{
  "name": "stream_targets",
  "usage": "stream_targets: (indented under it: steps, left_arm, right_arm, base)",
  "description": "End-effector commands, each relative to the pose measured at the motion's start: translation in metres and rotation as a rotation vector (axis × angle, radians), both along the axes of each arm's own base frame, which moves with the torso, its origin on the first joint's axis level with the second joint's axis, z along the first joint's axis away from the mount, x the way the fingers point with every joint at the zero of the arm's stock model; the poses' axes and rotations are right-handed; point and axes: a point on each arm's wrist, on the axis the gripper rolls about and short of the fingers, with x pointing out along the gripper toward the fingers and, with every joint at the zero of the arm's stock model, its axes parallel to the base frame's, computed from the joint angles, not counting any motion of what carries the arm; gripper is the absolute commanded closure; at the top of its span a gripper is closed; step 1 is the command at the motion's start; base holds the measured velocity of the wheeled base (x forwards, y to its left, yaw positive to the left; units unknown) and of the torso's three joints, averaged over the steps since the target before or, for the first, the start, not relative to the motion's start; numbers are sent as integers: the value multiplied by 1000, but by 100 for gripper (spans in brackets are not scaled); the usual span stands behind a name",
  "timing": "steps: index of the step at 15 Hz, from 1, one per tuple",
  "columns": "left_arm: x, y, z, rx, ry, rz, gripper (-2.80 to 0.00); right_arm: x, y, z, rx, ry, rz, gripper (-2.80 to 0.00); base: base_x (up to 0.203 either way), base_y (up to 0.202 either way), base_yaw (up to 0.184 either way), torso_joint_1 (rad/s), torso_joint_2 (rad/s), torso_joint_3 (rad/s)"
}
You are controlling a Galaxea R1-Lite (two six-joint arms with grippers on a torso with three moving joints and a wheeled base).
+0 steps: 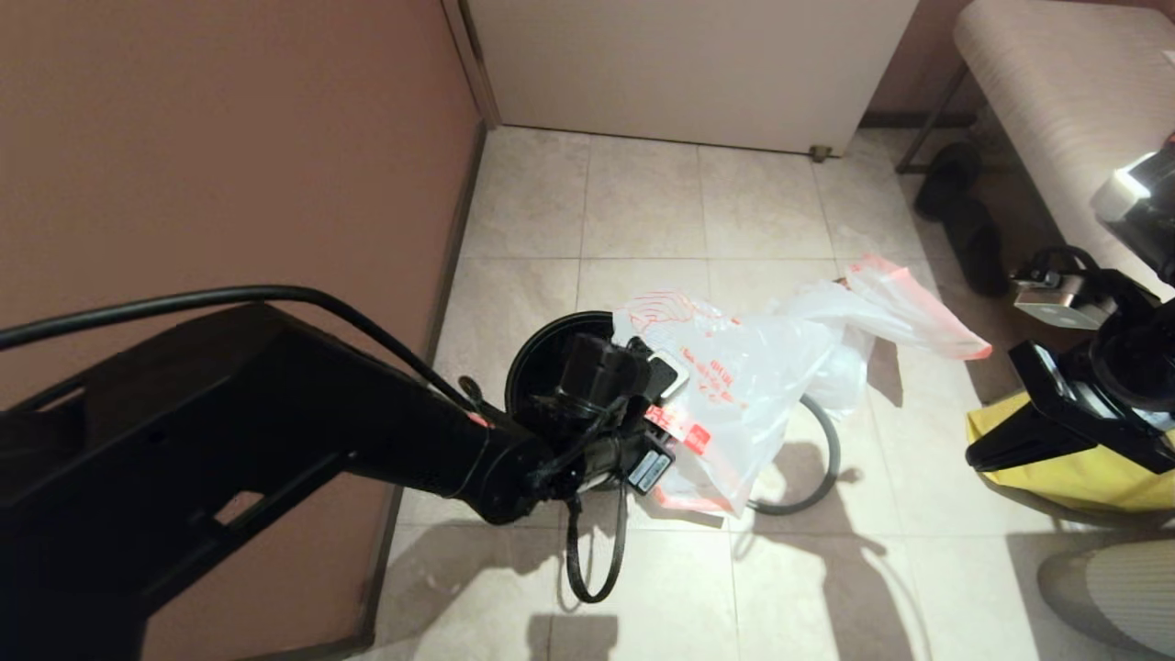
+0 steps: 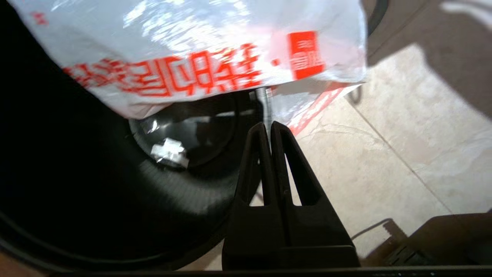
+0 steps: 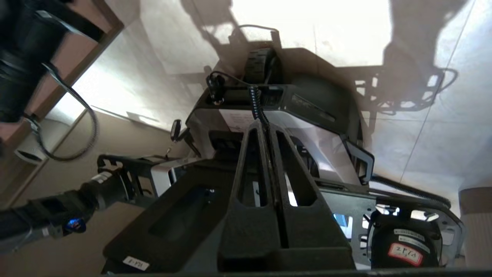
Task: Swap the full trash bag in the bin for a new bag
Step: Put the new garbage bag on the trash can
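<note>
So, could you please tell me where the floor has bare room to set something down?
Bare tiles lie between the bin and the white door, and nearest the camera. It is crowded around the new bag, the grey ring and the yellow bag.

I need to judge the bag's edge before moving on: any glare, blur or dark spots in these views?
Left wrist view: new bag motion-blurred with glare, bin interior nearly black. Head view: hard arm shadows across the floor. Right wrist view: floor blown out white.
</note>
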Motion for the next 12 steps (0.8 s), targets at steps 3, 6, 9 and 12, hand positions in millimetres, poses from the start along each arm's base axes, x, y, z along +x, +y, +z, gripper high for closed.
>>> stream_targets:
  steps: [3,6,9,12]
  left_arm:
    - [-10,-22,-31,35,-34,-77,-280]
    - [-7,-31,-49,156,-158,-120,-280]
    - [4,-31,-60,212,-234,-230,-280]
    - [18,-38,-54,234,-363,-299,-280]
  right_arm:
    - [2,-2,-3,0,17,-12,0]
    - [11,-9,-1,3,7,-50,0]
    - [4,-14,7,39,4,-131,0]
    - [-3,-17,15,45,-22,-149,0]
  base:
    - [0,0,0,0,0,0]
    - [0,0,0,0,0,0]
    - [0,0,0,0,0,0]
    - [0,0,0,0,0,0]
